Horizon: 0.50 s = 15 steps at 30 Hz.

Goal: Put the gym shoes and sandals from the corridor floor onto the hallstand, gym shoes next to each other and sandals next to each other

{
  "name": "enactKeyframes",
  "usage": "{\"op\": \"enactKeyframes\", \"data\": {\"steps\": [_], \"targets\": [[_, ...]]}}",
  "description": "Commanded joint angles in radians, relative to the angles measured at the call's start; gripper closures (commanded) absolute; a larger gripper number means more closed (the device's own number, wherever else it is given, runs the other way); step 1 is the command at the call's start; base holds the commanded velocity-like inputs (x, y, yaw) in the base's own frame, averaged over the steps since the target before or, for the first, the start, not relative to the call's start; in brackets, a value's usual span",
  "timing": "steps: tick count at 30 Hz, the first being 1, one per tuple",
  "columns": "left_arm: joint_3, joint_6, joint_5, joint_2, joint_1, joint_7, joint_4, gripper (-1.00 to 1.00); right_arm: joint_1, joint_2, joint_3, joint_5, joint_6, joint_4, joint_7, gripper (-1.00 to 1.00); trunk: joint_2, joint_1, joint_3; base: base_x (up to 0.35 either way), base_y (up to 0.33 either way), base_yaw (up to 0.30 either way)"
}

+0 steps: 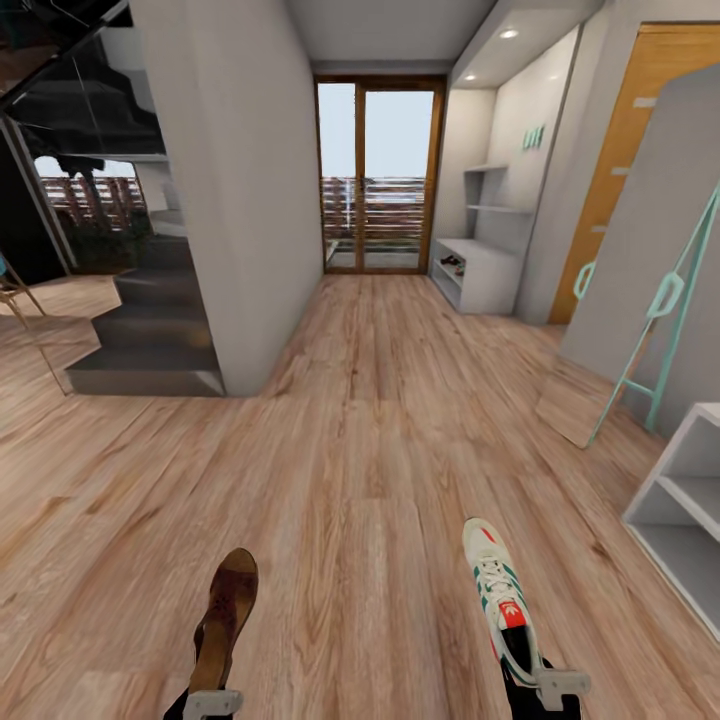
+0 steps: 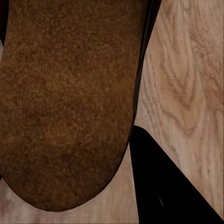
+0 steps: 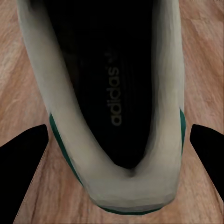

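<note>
Brown leather sandal (image 1: 226, 620) was held by the left gripper (image 1: 212, 703) and a white gym shoe (image 1: 503, 606) by the right gripper (image 1: 560, 688), both carried above the corridor floor (image 1: 350, 480). Judged: half the footwear in transit; the hallstand (image 1: 485, 255) stood well ahead, something dark on the shelf under its bench top.

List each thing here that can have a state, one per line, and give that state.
sandal: held off the floor by the left gripper
gym shoe: held at its heel by the right gripper
hallstand: far down the corridor, something dark on the shelf under its bench top
glass doors: shut
</note>
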Motion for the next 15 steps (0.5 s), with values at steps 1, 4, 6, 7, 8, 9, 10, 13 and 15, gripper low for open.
{"op": "enactKeyframes", "data": {"steps": [1,4,6,7,8,9,10,13,15], "targets": [[0.009,-0.003,-0.01,-0.001,-0.001,-0.003,0.0,1.0,-0.001,0.0,0.003,-0.005,-0.003,0.001,0.001,1.0,0.0,0.0,-0.001,0.34,0.0,0.0],[0.009,-0.003,-0.01,-0.001,-0.001,-0.003,0.0,1.0,-0.001,-0.001,0.003,-0.005,-0.003,0.001,0.001,1.0,0.0,0.0,-0.001,0.34,0.0,0.0],[0.009,-0.003,-0.01,-0.001,-0.001,-0.003,-0.001,1.0,-0.001,-0.001,0.003,-0.005,-0.003,0.001,0.001,1.0,0.0,0.0,-0.001,0.34,0.0,0.0],[0.009,-0.004,-0.01,-0.001,-0.001,-0.003,0.0,1.0,-0.001,-0.001,0.003,-0.005,-0.003,0.001,0.001,1.0,0.0,0.0,-0.001,0.34,0.0,0.0],[0.009,-0.004,-0.01,-0.001,-0.001,-0.003,0.0,1.0,-0.001,-0.001,0.003,-0.005,-0.003,0.001,0.001,1.0,0.0,0.0,-0.001,0.34,0.0,0.0],[0.009,-0.003,-0.01,-0.001,-0.001,-0.003,0.0,1.0,-0.001,-0.001,0.003,-0.005,-0.003,0.001,0.001,1.0,0.0,0.0,-0.001,0.34,0.0,0.0],[0.009,-0.003,-0.01,-0.001,-0.001,-0.003,0.0,1.0,-0.001,-0.001,0.003,-0.005,-0.003,0.001,0.001,1.0,0.0,0.0,-0.001,0.34,0.0,0.0],[0.009,-0.004,-0.01,-0.001,-0.001,-0.003,0.0,1.0,-0.001,0.0,0.003,-0.005,-0.003,0.001,0.001,1.0,0.0,0.0,-0.001,0.34,0.0,0.0],[0.009,-0.003,-0.01,-0.001,-0.001,-0.003,0.0,1.0,-0.001,-0.001,0.003,-0.005,-0.003,0.001,0.001,1.0,0.0,0.0,-0.001,0.34,0.0,0.0]]}}
